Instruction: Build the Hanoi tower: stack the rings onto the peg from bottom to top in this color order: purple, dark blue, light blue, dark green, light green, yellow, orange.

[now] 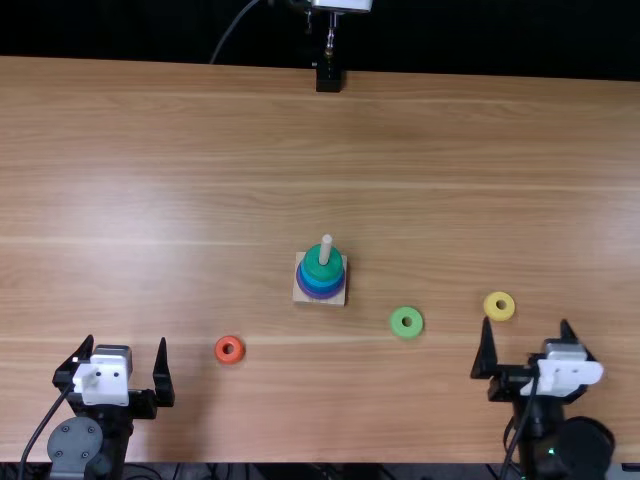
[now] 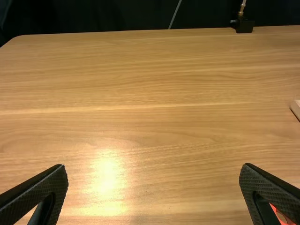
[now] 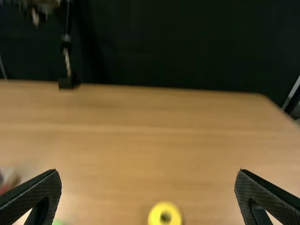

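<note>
Near the table's middle stands the peg (image 1: 326,250) on its square base (image 1: 335,299), holding purple, blue and, uppermost, dark green rings (image 1: 321,265). A light green ring (image 1: 407,322) lies right of the base, a yellow ring (image 1: 499,306) farther right, an orange ring (image 1: 229,349) to the near left. My left gripper (image 1: 125,352) is open at the near left, left of the orange ring; its fingers are wide apart in the left wrist view (image 2: 153,192). My right gripper (image 1: 525,335) is open just nearer than the yellow ring, likewise in the right wrist view (image 3: 147,194), where the yellow ring (image 3: 165,214) shows between its fingers.
A black mount with a thin stand (image 1: 328,77) is at the table's far edge, beyond the peg. The wooden table (image 1: 180,150) stretches between the arms and that far edge. A dark curtain hangs behind it.
</note>
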`<state>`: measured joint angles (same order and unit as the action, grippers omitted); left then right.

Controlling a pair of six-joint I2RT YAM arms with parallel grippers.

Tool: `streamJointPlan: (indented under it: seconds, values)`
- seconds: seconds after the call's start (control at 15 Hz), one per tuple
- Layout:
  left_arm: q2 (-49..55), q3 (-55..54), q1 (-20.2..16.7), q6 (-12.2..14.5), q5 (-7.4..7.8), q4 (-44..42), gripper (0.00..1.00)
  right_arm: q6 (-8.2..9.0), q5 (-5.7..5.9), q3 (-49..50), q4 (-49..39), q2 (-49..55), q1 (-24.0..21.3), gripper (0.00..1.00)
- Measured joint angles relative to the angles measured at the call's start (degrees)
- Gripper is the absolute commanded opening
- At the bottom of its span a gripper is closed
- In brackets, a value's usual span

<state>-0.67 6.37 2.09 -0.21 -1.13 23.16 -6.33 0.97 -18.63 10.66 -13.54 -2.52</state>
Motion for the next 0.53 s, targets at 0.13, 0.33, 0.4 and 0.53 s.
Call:
streamJointPlan:
  seconds: [0.13, 0.33, 0.4, 0.53]
  values:
    - [0.00, 0.00, 0.00, 0.00, -0.02, -0.04, 1.00, -0.02, 1.88, -11.98, -0.13, -7.23, 0.00, 1.00]
    - [0.00, 0.00, 0.00, -0.02, -0.04, -0.07, 1.00, 0.00, 3.72, -27.91, 8.24, -23.63, 2.82, 1.00]
    - [0.00, 0.00, 0.00, 0.00, -0.02, -0.02, 1.00, 0.00, 3.89, -31.54, 17.18, -29.49, 5.35, 1.00]
    - [0.00, 0.00, 0.00, 0.00, -0.02, -0.02, 1.00, 1.20, 4.02, -35.60, 31.43, -38.10, 10.71, 1.00]
